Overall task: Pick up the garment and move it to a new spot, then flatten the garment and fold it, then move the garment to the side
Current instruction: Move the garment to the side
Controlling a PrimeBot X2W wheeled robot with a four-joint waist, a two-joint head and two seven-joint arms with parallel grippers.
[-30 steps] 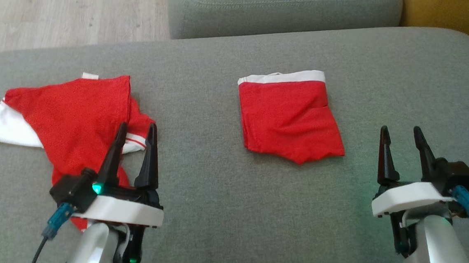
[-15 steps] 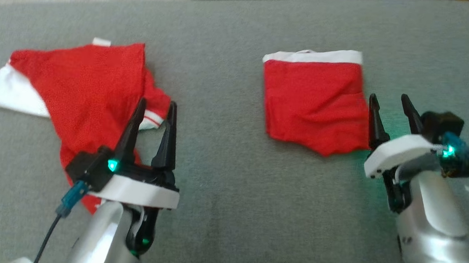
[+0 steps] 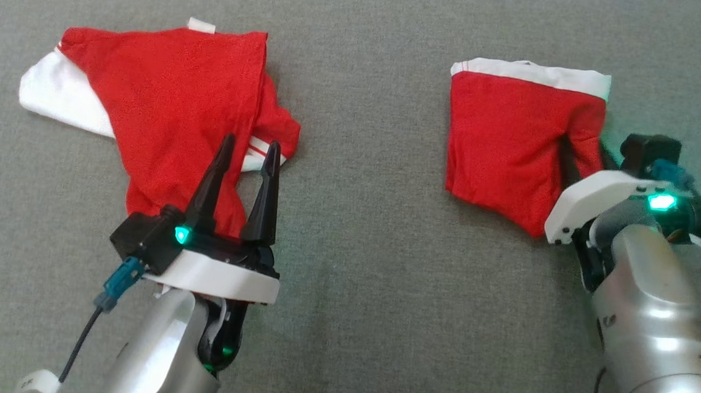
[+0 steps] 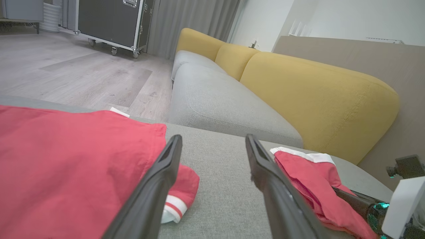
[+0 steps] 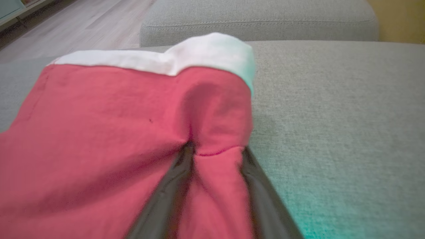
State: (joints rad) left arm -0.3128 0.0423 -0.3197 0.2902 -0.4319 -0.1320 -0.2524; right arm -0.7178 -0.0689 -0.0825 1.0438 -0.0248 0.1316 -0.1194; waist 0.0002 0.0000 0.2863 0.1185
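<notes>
Folded red shorts [image 3: 502,139] with a white waistband [image 3: 532,73] lie on the grey cushion at the right. My right gripper [image 3: 583,150] has pushed into their right edge. In the right wrist view its fingers stand apart, closing, with a raised fold of the red shorts [image 5: 217,172] between them, at my right gripper [image 5: 217,149]. A crumpled red T-shirt [image 3: 172,98] with a white sleeve [image 3: 61,93] lies at the left. My left gripper [image 3: 250,146] hovers open over the shirt's near edge, at its striped cuff [image 4: 171,207], holding nothing.
The garments rest on a wide grey sofa cushion [image 3: 359,252], with bare fabric between and in front of them. Beyond it the left wrist view shows another grey seat [image 4: 215,103], yellow backrests [image 4: 308,96], wooden floor [image 4: 66,73] and a wheeled black case [image 4: 106,20].
The head camera has tilted down and shifted. My right gripper has moved forward from beside the shorts into their right edge, and cloth now bulges between its fingers. The left gripper stays over the T-shirt.
</notes>
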